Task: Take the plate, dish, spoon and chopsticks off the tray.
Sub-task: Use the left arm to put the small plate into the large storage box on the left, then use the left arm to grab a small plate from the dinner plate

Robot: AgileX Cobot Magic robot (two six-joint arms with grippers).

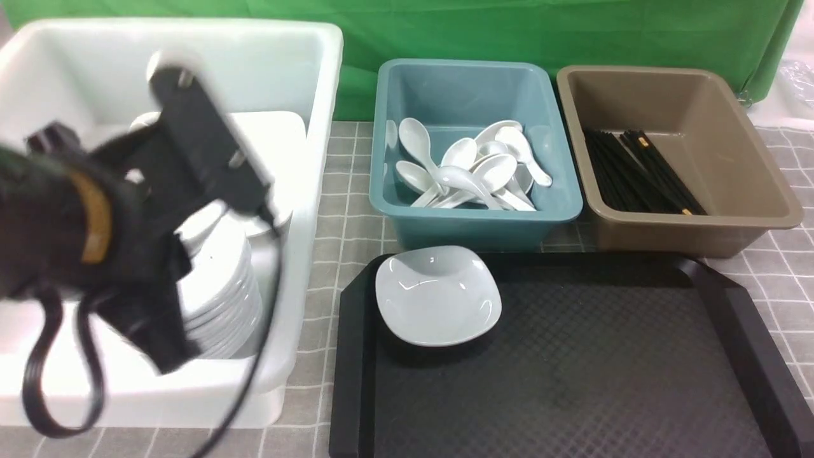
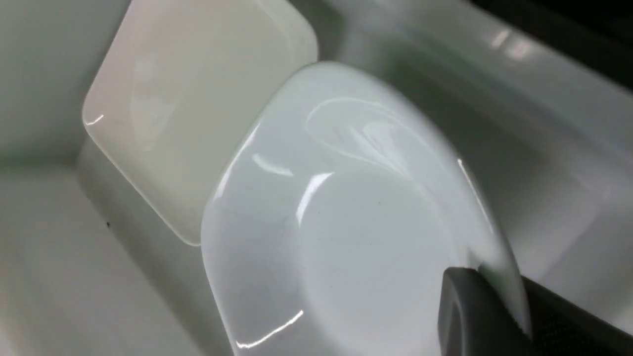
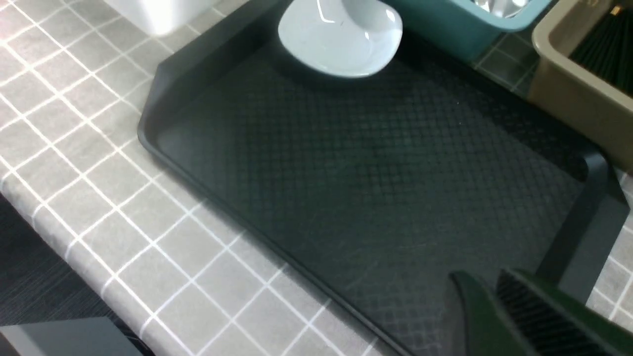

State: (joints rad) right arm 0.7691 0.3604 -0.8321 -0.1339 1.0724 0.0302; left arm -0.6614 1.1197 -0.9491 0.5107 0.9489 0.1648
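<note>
my left pincer is clenched, held above the white bin over the stack of small dishes. the rim of a separate dish is between my fingers. the plate lies in the same bin, close by that stack, so i judge that piece cleared. my right pincer hangs above the tray, jaws nearly together with nothing between them

the tray carries no spoon and no chopsticks. spoons lie in the teal bin and chopsticks in the brown bin. only the dish is on the tray, upright in its far left corner, just in front of the teal bin, so i reckon that dish comes next

for the next move i would need to set down the dish i hold, lift clear of the bin wall, swing across to that corner, spread my jaws and come down on the dish's rim. it looks glossy and shallow, so a loose pinch could let it slip
</note>
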